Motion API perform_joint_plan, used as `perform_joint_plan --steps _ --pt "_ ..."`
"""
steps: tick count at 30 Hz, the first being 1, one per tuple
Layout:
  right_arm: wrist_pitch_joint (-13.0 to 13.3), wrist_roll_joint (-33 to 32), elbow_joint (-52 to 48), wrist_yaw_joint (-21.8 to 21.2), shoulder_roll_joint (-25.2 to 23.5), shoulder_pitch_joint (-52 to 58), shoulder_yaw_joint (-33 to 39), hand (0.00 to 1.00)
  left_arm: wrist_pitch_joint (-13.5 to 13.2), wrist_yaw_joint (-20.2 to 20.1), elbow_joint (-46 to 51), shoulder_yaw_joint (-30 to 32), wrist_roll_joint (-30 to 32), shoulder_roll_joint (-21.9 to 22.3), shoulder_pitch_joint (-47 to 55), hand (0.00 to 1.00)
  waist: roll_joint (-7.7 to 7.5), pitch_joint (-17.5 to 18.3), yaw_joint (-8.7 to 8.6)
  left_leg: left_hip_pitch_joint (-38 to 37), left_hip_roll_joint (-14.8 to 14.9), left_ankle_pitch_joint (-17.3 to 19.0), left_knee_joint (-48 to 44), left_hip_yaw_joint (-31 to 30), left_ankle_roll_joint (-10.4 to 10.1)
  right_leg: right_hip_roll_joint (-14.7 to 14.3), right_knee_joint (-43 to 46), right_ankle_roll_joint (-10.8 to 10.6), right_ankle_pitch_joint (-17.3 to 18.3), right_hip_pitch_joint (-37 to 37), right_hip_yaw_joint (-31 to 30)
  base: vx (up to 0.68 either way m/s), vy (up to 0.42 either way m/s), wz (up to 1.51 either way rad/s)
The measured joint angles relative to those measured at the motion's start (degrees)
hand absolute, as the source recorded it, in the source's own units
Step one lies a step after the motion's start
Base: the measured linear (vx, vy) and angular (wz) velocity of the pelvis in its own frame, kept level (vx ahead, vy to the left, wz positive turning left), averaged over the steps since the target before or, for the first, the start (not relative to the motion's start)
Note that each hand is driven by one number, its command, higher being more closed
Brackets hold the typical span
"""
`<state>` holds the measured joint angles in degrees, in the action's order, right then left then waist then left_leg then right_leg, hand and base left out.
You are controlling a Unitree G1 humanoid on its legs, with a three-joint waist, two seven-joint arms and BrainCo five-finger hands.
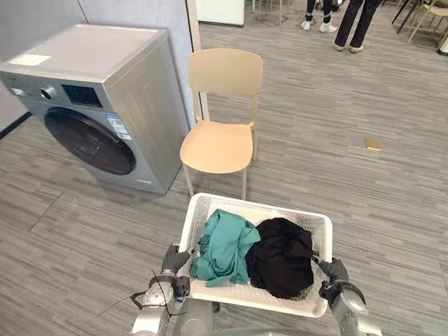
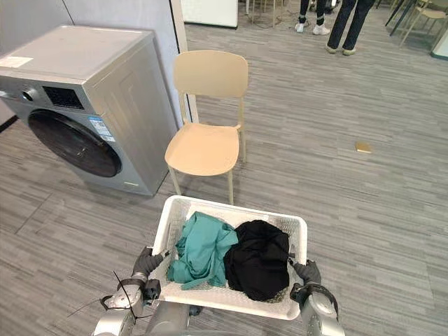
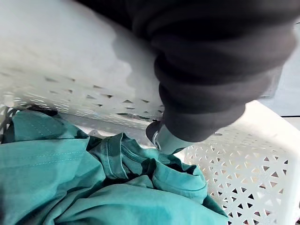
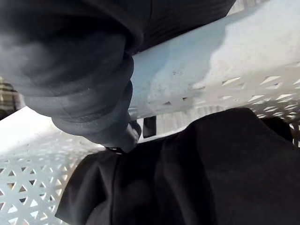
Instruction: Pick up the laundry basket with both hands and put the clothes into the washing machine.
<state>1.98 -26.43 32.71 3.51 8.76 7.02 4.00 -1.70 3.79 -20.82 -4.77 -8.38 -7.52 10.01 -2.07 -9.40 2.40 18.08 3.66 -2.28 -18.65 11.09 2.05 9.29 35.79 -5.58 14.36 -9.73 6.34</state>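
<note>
A white perforated laundry basket [image 1: 203,206] is held up in front of me, between my two hands. In it lie a teal garment [image 1: 222,246] on the left and a black garment [image 1: 283,255] on the right. My left hand [image 1: 175,260] grips the basket's left rim, thumb hooked over the edge beside the teal garment [image 3: 93,183]. My right hand [image 1: 334,269] clasps the right rim next to the black garment [image 4: 197,173]. The grey front-loading washing machine [image 1: 91,98] stands ahead to the left, its round dark door [image 1: 89,140] closed.
A beige chair [image 1: 220,119] stands straight ahead beyond the basket, beside the washer. A small tan object [image 1: 372,144] lies on the floor to the right. A person's legs [image 1: 357,24] show at the far back.
</note>
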Motion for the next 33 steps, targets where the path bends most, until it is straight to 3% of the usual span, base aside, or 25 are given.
perform_joint_plan --steps 1,2,3,5,7,8,9,10,11,12,13,15,16,17,18,19,21,22,25,27,28,29,30,31,33 --pt "0.0 0.0 0.1 0.0 -0.5 0.2 0.0 1.00 0.2 0.0 0.0 0.0 0.0 -0.6 0.0 1.00 -0.71 0.0 -0.28 -1.1 -1.1 1.2 0.0 -0.1 0.3 1.3 6.8 -1.1 -4.4 2.8 -0.2 0.56 0.243 0.43" --pt "0.0 0.0 0.7 0.1 -1.2 0.3 0.0 1.00 0.4 0.0 0.0 0.0 0.0 -1.6 -0.3 1.00 -1.68 -0.7 -1.36 -4.2 -2.9 3.8 0.1 -1.0 1.2 2.6 18.3 -4.0 -10.9 7.1 -1.2 0.53 0.175 0.53" --pt "0.0 0.0 1.2 0.0 -1.7 0.5 0.0 1.00 0.5 0.0 0.0 0.0 0.0 -2.3 -0.3 1.00 -1.53 -1.6 -1.43 -8.5 -3.8 5.9 0.7 -2.0 1.6 2.8 25.4 -1.1 -8.3 10.6 -1.2 0.51 0.142 0.49" --pt "0.3 0.0 0.3 0.0 -1.6 0.1 -0.8 1.00 0.4 0.1 0.4 0.3 0.0 -2.1 -0.3 1.00 0.01 -2.4 -1.37 -14.7 -3.9 7.9 3.4 -2.3 1.9 2.7 25.5 2.4 -3.6 16.2 2.1 0.55 0.098 0.16" --pt "0.8 0.0 -0.9 0.1 -1.7 -0.5 -0.9 1.00 -0.3 0.3 1.0 1.0 0.0 -1.9 -1.1 1.00 0.96 -2.7 -1.60 -19.3 -3.8 8.9 6.6 -2.8 1.9 2.5 15.2 3.4 -1.1 21.5 6.9 0.43 0.029 0.13" --pt "1.1 0.0 -1.7 0.2 -2.0 -0.9 -0.7 1.00 -0.6 0.3 1.0 1.2 0.0 -1.9 -1.9 1.00 1.89 -3.1 -1.67 -21.9 -3.7 9.5 8.5 -2.9 1.7 2.4 2.4 3.3 -2.0 23.0 10.4 0.42 -0.052 0.16" --pt "1.4 0.0 -1.8 0.2 -2.3 -1.1 -0.5 1.00 -0.7 0.3 0.9 1.4 0.0 -2.0 -2.4 1.00 1.13 -2.8 -1.65 -24.2 -3.8 10.2 10.3 -2.9 1.2 1.8 -13.1 2.5 -6.4 23.0 12.9 0.44 -0.066 0.14" --pt "1.4 0.0 -1.9 0.3 -2.5 -1.0 -0.5 1.00 -0.7 0.3 0.9 1.5 0.0 -2.2 -2.4 1.00 0.77 -2.5 -1.67 -25.2 -4.1 10.5 11.2 -3.0 0.9 1.5 -19.7 2.0 -8.8 23.3 12.9 0.57 -0.109 0.23" --pt "1.4 0.0 -2.2 0.4 -2.7 -0.9 -0.5 1.00 -0.8 0.3 1.0 1.6 0.0 -2.3 -2.4 1.00 0.25 -2.3 -1.74 -26.7 -4.6 11.9 11.1 -3.1 -0.7 1.5 -26.9 0.0 -12.7 23.9 11.7 0.55 -0.147 0.21" --pt "1.3 0.0 -2.2 0.6 -2.6 -0.7 -0.6 1.00 -0.8 0.2 1.0 1.5 0.0 -2.1 -2.1 1.00 0.13 -2.2 -1.82 -28.1 -4.4 14.3 10.1 -3.8 -1.0 1.7 -26.5 0.4 -13.9 24.1 9.4 0.73 -0.245 0.25" --pt "1.3 0.0 -2.2 0.7 -2.5 -0.1 -0.6 1.00 -0.7 0.2 0.9 1.5 0.0 -1.8 -1.7 1.00 0.22 -1.5 -1.56 -29.6 -3.8 17.8 8.4 -4.7 -1.6 0.7 -25.1 2.7 -16.7 23.6 6.3 0.65 -0.252 0.11" --pt "1.1 0.0 -2.2 0.6 -1.8 0.3 -0.9 1.00 -0.7 0.2 1.0 1.6 0.0 -0.9 -0.4 1.00 2.88 0.1 -1.79 -30.6 -0.5 20.9 4.9 -5.6 -3.5 -2.0 -22.8 5.7 -18.9 22.6 7.6 0.56 -0.209 0.38" --pt "1.1 0.1 -2.3 0.6 -1.2 -0.1 -1.0 1.00 -0.7 0.1 1.1 2.6 0.1 0.5 -0.4 1.00 4.05 0.3 -2.89 -26.4 2.5 21.8 -7.2 -5.9 -4.1 -3.0 -22.0 6.5 -18.3 20.2 10.8 0.64 -0.268 0.72" --pt "1.1 0.1 -2.7 0.5 -0.1 0.0 -1.7 1.00 -0.7 0.1 1.1 2.9 0.1 1.2 0.2 1.00 5.42 0.3 -3.33 -20.9 6.8 18.2 -22.2 -5.6 -6.4 -5.5 -23.8 7.5 -17.1 16.3 12.9 0.72 -0.313 0.58" --pt "1.0 0.1 -2.9 0.3 0.4 0.0 -2.0 1.00 -0.7 0.1 1.1 3.0 0.1 1.5 0.4 1.00 5.96 0.2 -2.97 -19.0 8.9 15.1 -28.4 -5.1 -6.5 -6.6 -24.7 8.0 -16.6 14.2 13.4 0.54 -0.281 0.19" --pt "0.9 0.1 -2.9 0.3 0.9 -0.3 -2.1 1.00 -0.7 0.1 0.9 3.0 0.1 2.0 0.5 1.00 6.43 0.3 -2.01 -16.2 12.1 14.4 -36.5 -4.0 -7.1 -8.0 -25.9 8.5 -15.8 11.4 13.7 0.53 -0.214 -0.14" --pt "0.7 0.1 -2.5 0.7 1.0 -2.2 -2.2 1.00 -1.4 0.1 0.8 3.2 0.0 1.8 -0.3 1.00 5.17 0.2 -0.86 -11.1 15.4 15.1 -42.8 2.0 -6.0 -8.3 -29.4 8.8 -14.7 6.7 12.4 0.48 -0.160 -0.23" --pt "0.5 0.1 -2.5 0.7 1.1 -2.9 -2.3 1.00 -1.6 0.1 0.8 3.4 0.0 1.7 -0.6 1.00 5.01 0.2 -0.82 -10.3 15.7 15.3 -41.1 3.0 -5.8 -8.2 -30.3 8.7 -14.7 6.0 11.9 0.51 -0.101 -0.39" --pt "-0.2 0.1 -2.0 1.6 1.3 -6.1 -4.9 1.00 -1.8 0.2 0.3 6.0 -0.1 1.8 -1.4 1.00 5.22 0.1 0.10 -10.1 17.4 15.5 -22.3 2.8 -6.1 -8.0 -32.1 8.6 -14.8 4.3 7.8 0.38 0.035 -0.68" --pt "-0.4 0.1 -2.0 1.8 1.4 -7.2 -6.0 1.00 -1.9 0.2 0.3 7.3 -0.2 1.5 -1.5 1.00 4.99 0.0 -0.04 -11.1 16.6 13.4 -4.9 -2.9 -8.7 -6.1 -32.3 7.9 -14.7 3.3 6.0 0.28 0.203 -0.45" --pt "-0.4 0.1 -2.0 1.8 1.6 -7.3 -6.0 1.00 -2.0 0.2 0.3 7.3 -0.2 1.6 -1.7 1.00 5.04 0.0 -0.07 -11.1 15.7 12.4 -1.5 -4.8 -10.1 -5.5 -32.4 6.6 -14.4 3.1 5.7 0.21 0.273 -0.38" --pt "-0.4 0.1 -2.0 1.8 2.2 -7.5 -6.3 1.00 -2.0 0.2 0.2 7.3 -0.3 1.9 -1.6 1.00 6.03 0.1 -0.04 -11.9 15.3 6.0 4.1 -7.8 -10.7 -5.0 -33.0 4.1 -13.8 2.4 4.9 0.22 0.350 -0.44" --pt "-0.3 0.0 -2.3 1.7 3.5 -7.7 -6.8 1.00 -2.0 0.2 0.2 7.3 -0.7 2.9 -1.5 1.00 8.82 0.2 -0.10 -11.8 15.6 -2.6 5.1 -9.1 -10.7 -6.0 -33.9 0.5 -12.7 1.4 3.5 0.22 0.393 -0.36" --pt "-0.4 0.0 -2.2 1.8 3.3 -7.7 -6.8 1.00 -1.9 0.3 -0.2 7.3 -0.8 2.9 -1.7 1.00 9.50 0.1 -0.55 -12.5 16.1 0.9 4.8 -8.8 -13.5 -5.9 -34.2 -0.4 -12.5 1.0 3.2 0.20 0.428 -0.13" --pt "-0.4 0.0 -2.3 1.8 0.9 -7.9 -7.1 1.00 -1.8 0.5 0.0 7.4 -1.3 -0.6 -2.7 1.00 5.66 -0.3 -1.18 -13.3 11.3 2.1 8.3 -6.9 -12.4 -1.2 -33.9 -1.6 -12.4 2.2 2.7 0.17 0.377 0.01"
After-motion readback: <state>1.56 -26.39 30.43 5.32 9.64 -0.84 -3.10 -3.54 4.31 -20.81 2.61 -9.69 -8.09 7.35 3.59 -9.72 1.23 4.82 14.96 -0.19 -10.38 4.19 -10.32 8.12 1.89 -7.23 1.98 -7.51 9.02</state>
